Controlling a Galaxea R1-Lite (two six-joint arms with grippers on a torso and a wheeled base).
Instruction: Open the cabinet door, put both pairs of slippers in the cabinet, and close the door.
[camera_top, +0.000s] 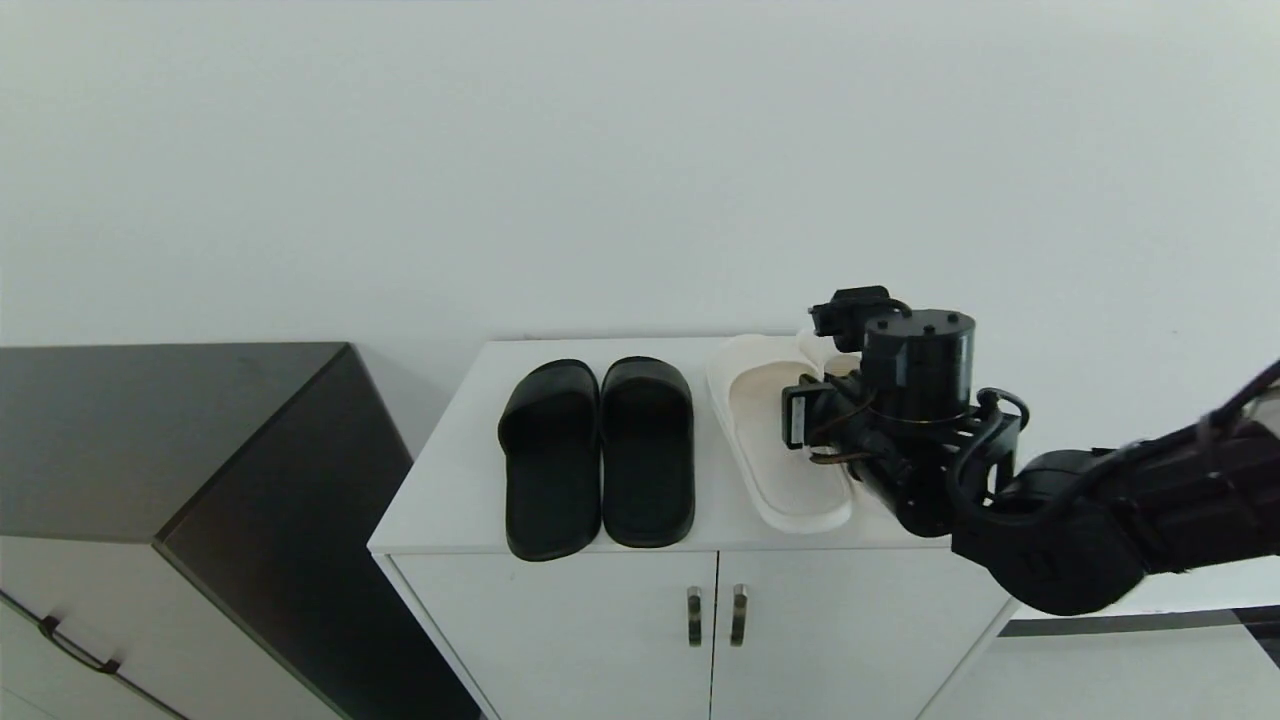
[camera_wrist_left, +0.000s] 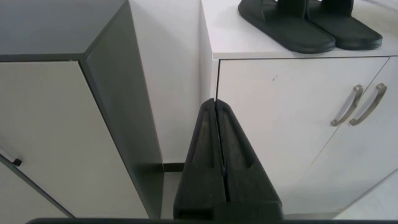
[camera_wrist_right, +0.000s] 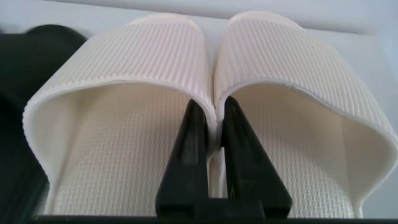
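A pair of white slippers (camera_top: 780, 440) lies on the right half of the white cabinet's top (camera_top: 450, 480). My right gripper (camera_wrist_right: 213, 106) has one finger inside each slipper, shut on the two inner strap edges (camera_wrist_right: 214, 74). In the head view the right arm's wrist (camera_top: 915, 400) covers the right white slipper. A pair of black slippers (camera_top: 598, 455) lies side by side to the left of the white pair. Both cabinet doors are closed, with their handles (camera_top: 716, 614) at the middle. My left gripper (camera_wrist_left: 216, 102) hangs shut and empty, low by the cabinet's left front corner (camera_wrist_left: 214, 74).
A taller dark-topped cabinet (camera_top: 200, 450) stands to the left of the white one, with a narrow gap (camera_wrist_left: 168, 124) between them. A plain white wall rises right behind the cabinet. The black slippers (camera_wrist_left: 311, 25) overhang the top's front edge slightly.
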